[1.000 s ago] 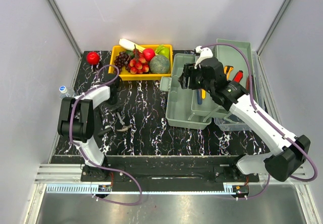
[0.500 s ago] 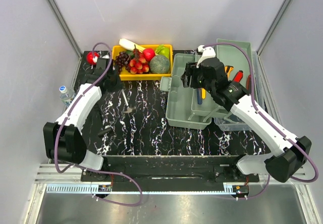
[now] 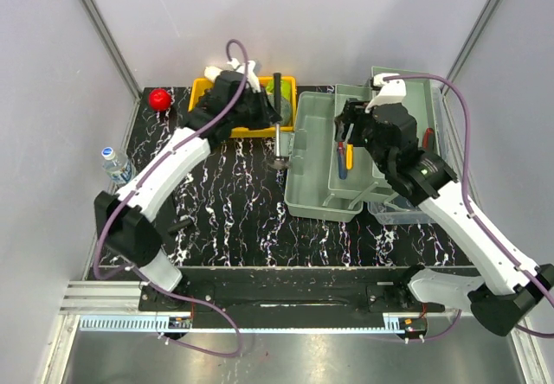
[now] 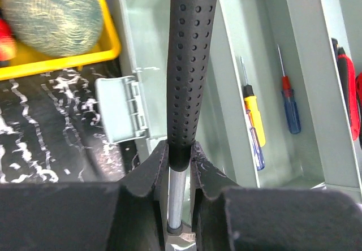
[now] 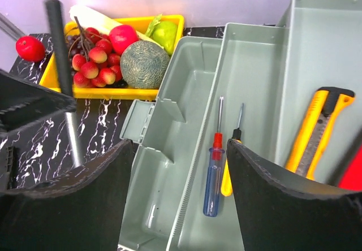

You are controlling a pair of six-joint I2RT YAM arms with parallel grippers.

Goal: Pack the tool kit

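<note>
My left gripper is shut on a hammer, clamping it where the black perforated grip meets the metal shaft. The hammer hangs over the table just left of the open grey-green toolbox. The toolbox's tray holds a blue-handled screwdriver and a yellow-handled one, with a yellow utility knife in the section to the right. Above that tray, my right gripper is open, with nothing between its fingers.
A yellow tray of fruit stands at the back, right behind the hammer. A red apple lies at the back left and a water bottle at the left edge. A small dark object lies front left.
The left arm has swung from the table's left side to the toolbox's left edge, carrying the hammer. The right gripper has shifted a little right and opened slightly wider.
</note>
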